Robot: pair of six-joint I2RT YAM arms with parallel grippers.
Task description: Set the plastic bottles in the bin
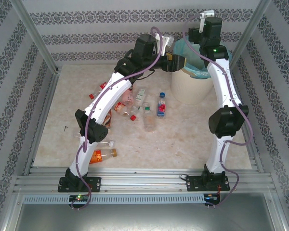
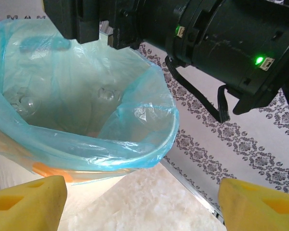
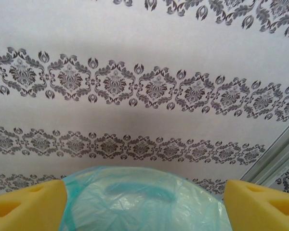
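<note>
The yellow foam fingers [image 2: 26, 202] of the left gripper [image 2: 142, 211] are standing wide apart and holding nothing. They are hanging just beside the left rim of the bin [image 1: 192, 89], with its turquoise liner [image 2: 86, 72] gaping open ahead of them. The fingers [image 3: 24, 204] of the right gripper [image 3: 144, 211] are likewise spread wide with nothing between them. They are hovering over the bin's mouth and pointing toward the patterned far wall [image 3: 144, 86]. Above the liner, the black housing of the right arm [image 2: 221, 38] is showing a green light. A few clear rounded shapes are lying inside the liner, too blurred to name. The bin is standing at the far right of the table [image 1: 183, 139]. The plastic bottles [image 1: 149, 119] are lying scattered to its left around mid-table. A blue-labelled bottle [image 1: 161, 106] is lying nearest the bin, red-capped ones [image 1: 94, 94] are clustering around the left arm, and an orange bottle [image 1: 105, 155] is lying at the near left.
</note>
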